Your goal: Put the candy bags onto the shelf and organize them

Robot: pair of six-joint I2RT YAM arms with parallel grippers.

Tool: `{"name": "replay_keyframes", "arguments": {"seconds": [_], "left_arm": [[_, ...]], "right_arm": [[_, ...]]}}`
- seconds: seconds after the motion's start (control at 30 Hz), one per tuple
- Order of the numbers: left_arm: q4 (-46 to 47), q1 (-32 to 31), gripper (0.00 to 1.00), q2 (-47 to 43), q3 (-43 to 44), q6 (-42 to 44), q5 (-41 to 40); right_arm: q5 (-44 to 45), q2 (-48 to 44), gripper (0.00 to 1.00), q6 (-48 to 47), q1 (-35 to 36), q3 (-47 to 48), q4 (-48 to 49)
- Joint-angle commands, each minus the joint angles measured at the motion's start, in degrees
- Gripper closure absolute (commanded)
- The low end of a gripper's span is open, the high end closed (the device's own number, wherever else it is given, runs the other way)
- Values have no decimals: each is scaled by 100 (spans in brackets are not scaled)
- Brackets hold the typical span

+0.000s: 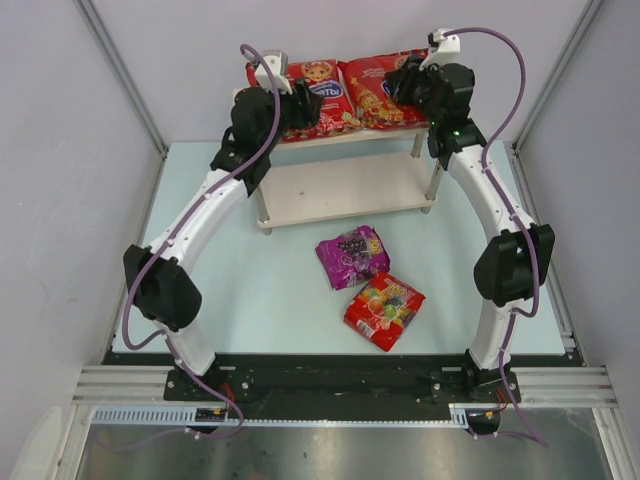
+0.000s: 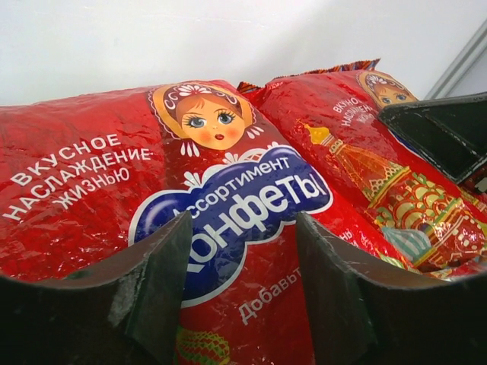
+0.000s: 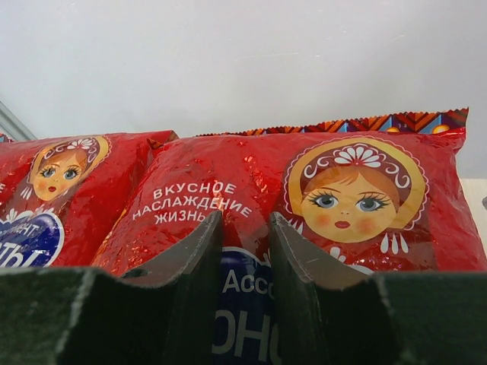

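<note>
Both large bags lie flat, side by side, on the top board of the shelf [image 1: 340,190]. Their long axes run front to back and the doll faces are at its far edge; I read "ВКУСНОЕ НАСЛАЖДЕНИЕ ЖИЗНЬЮ" and, on the blue label, "Ассортимент конфеты". The left gripper [image 2: 243,228] hangs over the left red bag [image 2: 84,190], fingers spread, grasping nothing. The right gripper [image 3: 245,224] hangs over the right red bag [image 3: 358,190], gap narrower, part shut. The purple bag [image 1: 352,256] and gummy bag [image 1: 384,310] lie before the shelf.
</note>
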Motion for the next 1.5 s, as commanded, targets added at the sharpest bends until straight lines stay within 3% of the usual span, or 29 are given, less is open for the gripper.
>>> {"name": "replay_keyframes", "arguments": {"seconds": [0.0, 0.2, 0.33, 0.4, 0.5, 0.63, 0.73, 0.83, 0.93, 1.07, 1.23, 1.27, 1.47], "left_arm": [[-296, 124, 39, -214, -240, 13, 446], [-296, 212, 37, -310, -293, 31, 596], [-94, 229, 14, -398, -249, -30, 649], [-42, 229, 10, -399, -153, -127, 684], [81, 229, 0, -460, -12, -206, 807], [547, 229, 0, -758, 111, -259, 956], [364, 229, 0, -855, 576, -312, 1062], [266, 221, 0, -1320, 499, -426, 1097], [372, 168, 0, -2128, -264, -488, 1045], [520, 168, 0, -3568, -2219, -583, 615], [627, 124, 4, -5325, -4245, -1312, 447], [653, 107, 5, -5503, -4866, -1418, 395], [573, -61, 8, -6533, -6760, -2095, 113]], "right_arm": [[-260, -31, 64, 144, 203, -245, -755], [-278, -83, 64, 214, 290, -227, -746], [-155, -162, 64, 266, 343, -236, -702], [-24, -232, 62, 284, 361, -254, -580], [38, -381, 54, 48, 378, -131, -456], [74, -566, 35, -120, 282, 97, -157], [30, -724, 27, -32, 124, 291, -192], [144, -1321, 27, 20, 88, -243, -105], [311, -2313, 26, 108, 97, -1489, 307], [575, -3790, 25, 398, 106, -3432, 932], [1031, -4916, 31, 381, 667, -4734, 249], [1171, -5083, 31, 477, 782, -5241, 195], [1490, -5981, 33, 1416, 1055, -6966, 63]]}}
